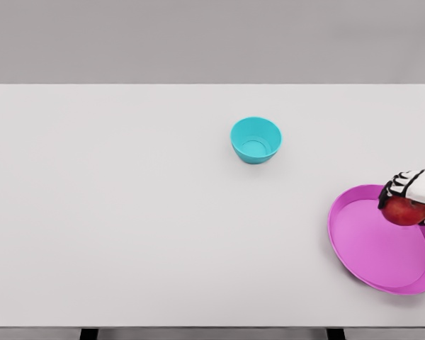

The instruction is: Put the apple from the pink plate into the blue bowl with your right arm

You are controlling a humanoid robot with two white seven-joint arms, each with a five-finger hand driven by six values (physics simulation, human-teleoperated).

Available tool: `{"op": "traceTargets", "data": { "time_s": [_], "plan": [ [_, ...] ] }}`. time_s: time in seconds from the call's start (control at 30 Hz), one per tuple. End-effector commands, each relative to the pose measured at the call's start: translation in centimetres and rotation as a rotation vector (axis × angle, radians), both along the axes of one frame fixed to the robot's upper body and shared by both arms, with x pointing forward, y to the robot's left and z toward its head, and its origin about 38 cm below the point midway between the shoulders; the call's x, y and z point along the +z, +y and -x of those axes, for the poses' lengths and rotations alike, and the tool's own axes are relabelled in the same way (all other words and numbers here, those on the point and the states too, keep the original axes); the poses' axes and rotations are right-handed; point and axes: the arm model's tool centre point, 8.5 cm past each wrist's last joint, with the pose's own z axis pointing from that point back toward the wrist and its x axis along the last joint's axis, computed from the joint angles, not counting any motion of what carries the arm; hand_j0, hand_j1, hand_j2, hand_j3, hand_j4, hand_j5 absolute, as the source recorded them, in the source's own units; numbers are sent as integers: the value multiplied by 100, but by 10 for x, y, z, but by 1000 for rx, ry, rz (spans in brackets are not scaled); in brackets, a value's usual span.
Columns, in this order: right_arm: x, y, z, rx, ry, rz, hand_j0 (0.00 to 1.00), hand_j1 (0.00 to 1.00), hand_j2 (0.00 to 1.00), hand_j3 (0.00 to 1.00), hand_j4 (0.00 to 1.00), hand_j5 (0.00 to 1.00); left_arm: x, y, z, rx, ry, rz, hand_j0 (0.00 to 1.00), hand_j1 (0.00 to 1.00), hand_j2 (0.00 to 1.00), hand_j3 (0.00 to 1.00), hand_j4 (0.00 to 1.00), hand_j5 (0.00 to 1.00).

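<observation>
A red apple (404,211) lies over the upper right part of the pink plate (368,244), which sits at the table's right edge. My right hand (408,191) comes in from the right edge, its white and black fingers curled over the top of the apple. Whether the apple touches the plate or is held just above it is unclear. The blue bowl (256,139) stands upright and empty near the middle of the table, well to the upper left of the hand. The left arm does not show.
The white table (127,212) fills the view; its front edge runs along the bottom and its far edge near the top.
</observation>
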Motion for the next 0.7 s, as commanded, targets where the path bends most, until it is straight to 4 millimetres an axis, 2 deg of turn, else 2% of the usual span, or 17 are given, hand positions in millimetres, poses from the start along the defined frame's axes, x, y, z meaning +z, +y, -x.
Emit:
{"op": "traceTargets", "data": {
  "time_s": [0.0,0.37,0.6,0.67],
  "plan": [
    [1,1,-1,-9,-12,-22,44,44,44,44,44,44,0,0,0,0,0,0,100,100,100,100,100,100],
    [15,25,-21,14,-122,-130,44,44,44,44,44,44,0,0,0,0,0,0,100,100,100,100,100,100],
    [12,35,-26,21,-134,-176,43,43,43,43,43,43,0,0,0,0,0,0,100,100,100,100,100,100],
    [12,43,-30,42,-138,-186,43,43,43,43,43,43,0,0,0,0,0,0,100,100,100,100,100,100]
  ]
}}
